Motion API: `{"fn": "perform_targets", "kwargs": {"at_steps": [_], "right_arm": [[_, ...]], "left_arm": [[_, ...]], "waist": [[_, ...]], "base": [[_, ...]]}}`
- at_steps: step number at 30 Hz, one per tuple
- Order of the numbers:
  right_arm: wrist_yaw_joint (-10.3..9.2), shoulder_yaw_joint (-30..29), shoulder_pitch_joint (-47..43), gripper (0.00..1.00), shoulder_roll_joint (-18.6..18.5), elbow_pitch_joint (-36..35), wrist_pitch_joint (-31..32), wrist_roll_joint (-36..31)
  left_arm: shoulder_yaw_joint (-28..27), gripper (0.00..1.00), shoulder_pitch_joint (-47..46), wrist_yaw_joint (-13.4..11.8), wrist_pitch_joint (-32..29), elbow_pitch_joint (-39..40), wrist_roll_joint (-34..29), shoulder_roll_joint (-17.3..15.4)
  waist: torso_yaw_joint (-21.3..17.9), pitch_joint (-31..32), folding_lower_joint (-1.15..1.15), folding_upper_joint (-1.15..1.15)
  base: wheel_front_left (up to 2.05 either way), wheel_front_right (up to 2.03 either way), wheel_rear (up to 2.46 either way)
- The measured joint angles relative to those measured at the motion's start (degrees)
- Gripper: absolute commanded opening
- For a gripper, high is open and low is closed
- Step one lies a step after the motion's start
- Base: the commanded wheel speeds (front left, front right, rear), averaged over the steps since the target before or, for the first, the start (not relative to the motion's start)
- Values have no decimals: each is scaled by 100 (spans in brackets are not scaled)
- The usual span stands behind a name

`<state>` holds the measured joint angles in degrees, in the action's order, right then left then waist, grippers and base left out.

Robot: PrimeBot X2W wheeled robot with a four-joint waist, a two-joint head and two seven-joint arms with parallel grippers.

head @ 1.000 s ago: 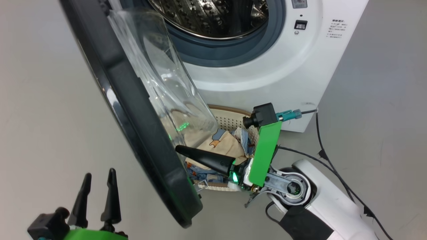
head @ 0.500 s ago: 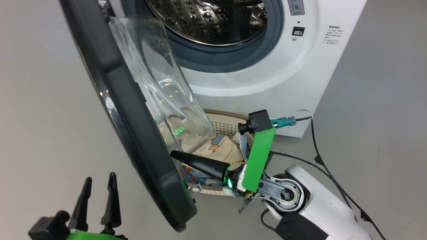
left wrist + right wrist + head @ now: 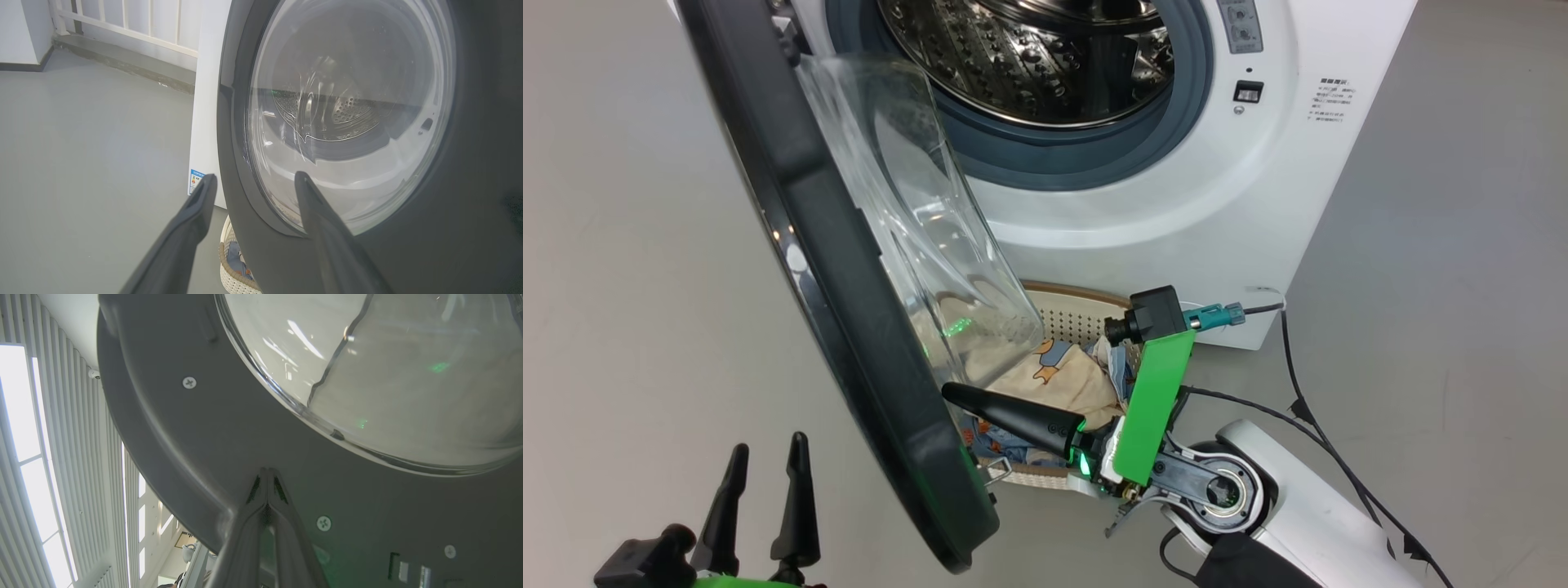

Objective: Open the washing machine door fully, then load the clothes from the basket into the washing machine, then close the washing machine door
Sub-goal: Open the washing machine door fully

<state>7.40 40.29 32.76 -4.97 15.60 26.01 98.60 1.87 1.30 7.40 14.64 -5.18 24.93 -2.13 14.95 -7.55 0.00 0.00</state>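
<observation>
- While door (image 3: 849, 269) hangs part open, slanting across centre-left, step in hand looks like step 1: opening it fully.
- R gripper (image 3: 947, 392): fingers pressed together, holding nothing, tip seemingly touching door's inner rim, lower centre.
- L gripper (image 3: 768, 445): lower left, fingers spread, empty.
- Next, prob.: push door wider toward frame left, uncovering basket (image 3: 1078, 314) w/ clothes (image 3: 1054, 380), centre, below washer (image 3: 1176, 204) front.
- Count: 1 washer, 1 door, 1 basket, 2 grippers; clothes: cream + blue fabric, exact no. unclear.

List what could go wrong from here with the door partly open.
The shut right gripper touches the inner rim of the door with its tips alone, so it could slip on the smooth plastic. The open left gripper sits just outside the door; a wider swing might strike it. The right gripper crosses just above the basket and could snag the clothes.
</observation>
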Motion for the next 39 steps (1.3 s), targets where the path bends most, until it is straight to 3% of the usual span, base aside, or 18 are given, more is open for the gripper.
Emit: {"fn": "perform_targets", "kwargs": {"at_steps": [19,27,33,34,35,37,38,39], "right_arm": [[0,118,-1,0,3,37,-236,124],[0,-263,-130,0,57,-91,-292,29],[0,-620,-357,1,34,-437,-344,-546],[0,-630,-371,11,-31,-523,-413,-688],[0,-664,-385,35,-92,-615,-541,-840],[0,-727,-449,57,-247,-777,-883,-1146],[0,-725,-485,82,-348,-838,-1062,-1303],[0,-715,-508,98,-448,-892,-1241,-1392]], "left_arm": [[-55,100,31,0,0,1,-10,-1],[-137,100,131,0,-1,0,-52,-3],[-238,100,227,0,0,1,-93,-4],[-250,100,255,0,0,0,-118,-4],[-257,100,260,0,0,0,-129,-5],[-268,100,258,0,-1,0,-129,-5],[-270,100,258,0,-1,0,-130,-5],[-276,100,259,0,0,0,-130,-5]], "waist": [[-29,95,0,0],[-105,213,0,0],[-194,295,0,0],[-214,307,0,0],[-232,319,0,0],[-265,340,0,0],[-279,351,0,0],[-295,359,0,0]], "base": [[0,0,0],[0,0,0],[0,0,0],[0,0,0],[0,0,0],[0,0,0],[0,0,0],[0,0,0]]}}
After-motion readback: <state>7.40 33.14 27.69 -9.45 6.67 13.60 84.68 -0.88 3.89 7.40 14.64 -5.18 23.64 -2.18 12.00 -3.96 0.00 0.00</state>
